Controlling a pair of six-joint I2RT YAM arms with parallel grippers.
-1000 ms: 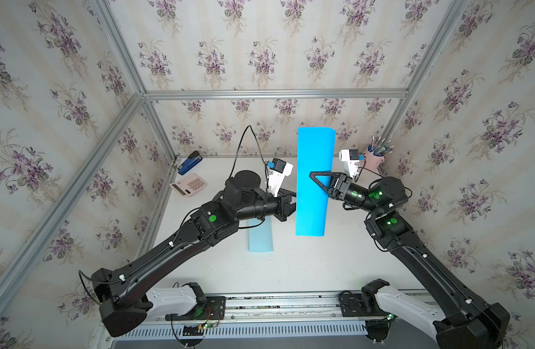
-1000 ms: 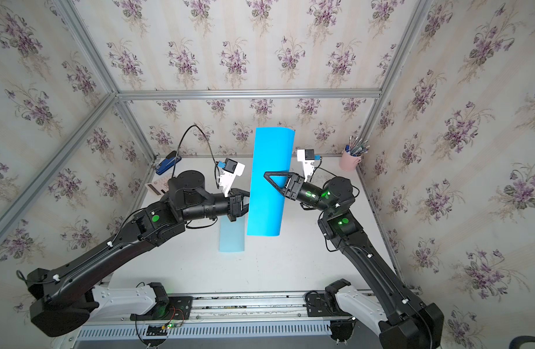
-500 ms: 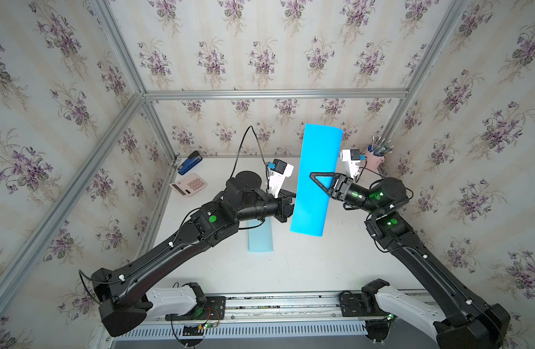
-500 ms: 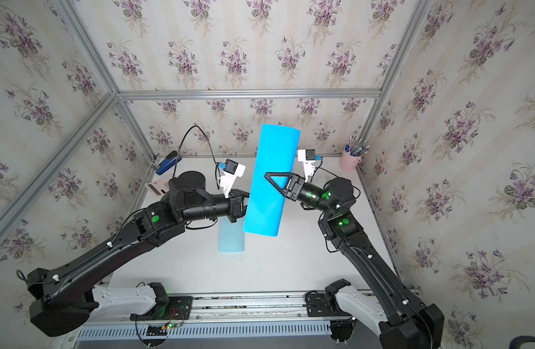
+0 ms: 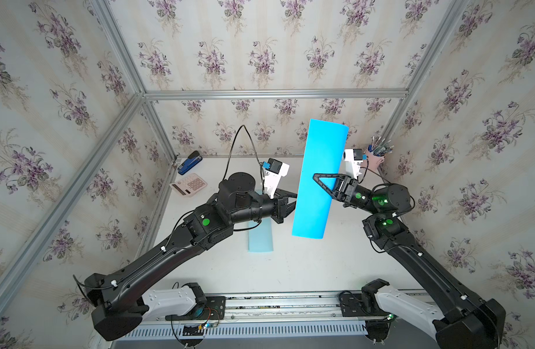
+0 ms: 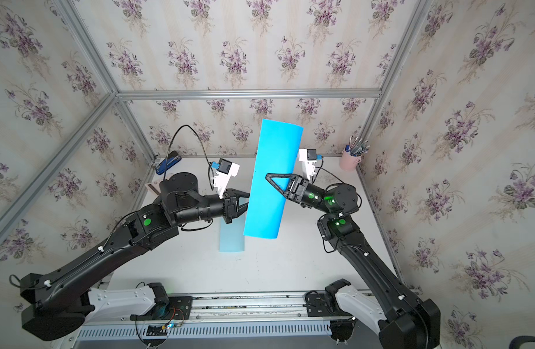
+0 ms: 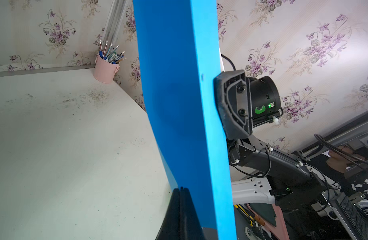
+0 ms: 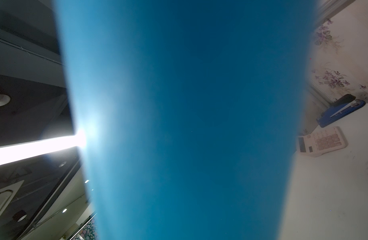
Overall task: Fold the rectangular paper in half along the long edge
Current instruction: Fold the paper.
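Note:
The blue paper [image 5: 317, 181] [image 6: 269, 181] hangs upright above the table, bowed along its length, with its top leaning right. My left gripper [image 5: 293, 204] [image 6: 246, 201] is shut on its left long edge about halfway up. The left wrist view shows the two black jaws pressed together [image 7: 182, 189] on the sheet [image 7: 179, 104]. My right gripper [image 5: 316, 176] [image 6: 267, 176] reaches in from the right. One triangular finger [image 7: 231, 104] lies across the near face and the other is hidden behind. Blue paper [image 8: 189, 124] fills the right wrist view and hides those jaws.
A pale blue strip [image 5: 260, 238] lies flat on the white table [image 5: 290, 272] under the left wrist. A blue stapler [image 5: 189, 162] and a calculator [image 5: 189, 185] sit at the back left. A pink pen cup [image 5: 376, 158] stands in the back right corner.
The paper's top has leaned over to the right and its lower end has swung slightly left. Both arms have stayed almost in place.

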